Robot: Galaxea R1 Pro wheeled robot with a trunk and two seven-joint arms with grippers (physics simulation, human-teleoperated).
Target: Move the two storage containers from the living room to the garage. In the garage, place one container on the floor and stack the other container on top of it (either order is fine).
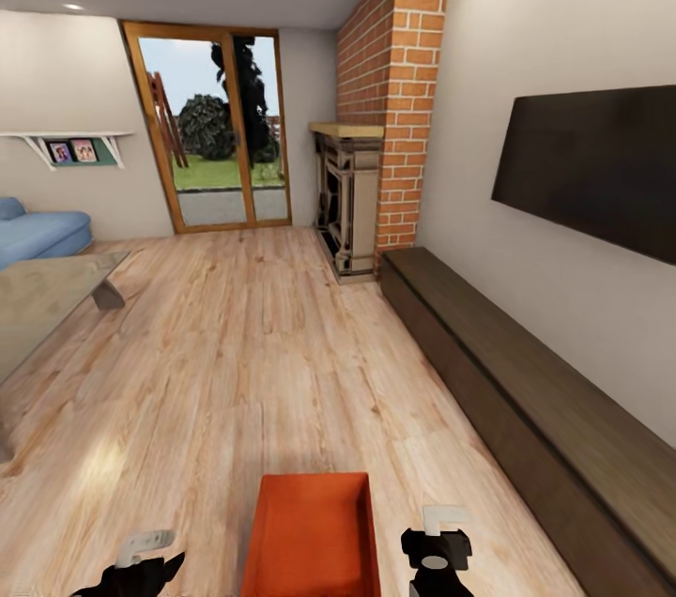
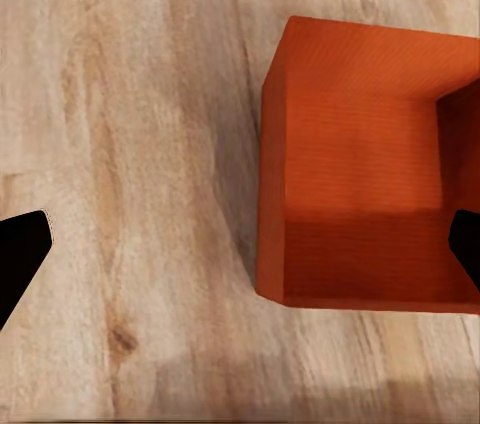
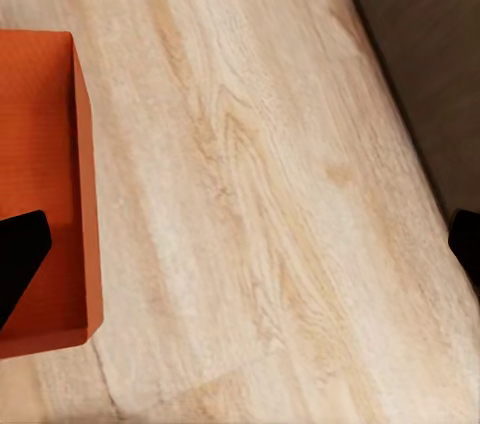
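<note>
Container place: we saw one storage container on the living room's wood-plank floor, between our left end effector and right end effector, touching neither.
Left end effector: fingers spread wide apart, empty; one fingertip over bare planks, the other over the container's open inside.
Right end effector: likewise spread and empty, the container's wall just beside one fingertip.
Handling: we judged it light, rigid, smooth plastic; best pinched on a wall's upper rim.
Materials: orange-red, rectangular, lidless, finely ribbed bottom; dark low cabinet beyond the right end effector.
</note>
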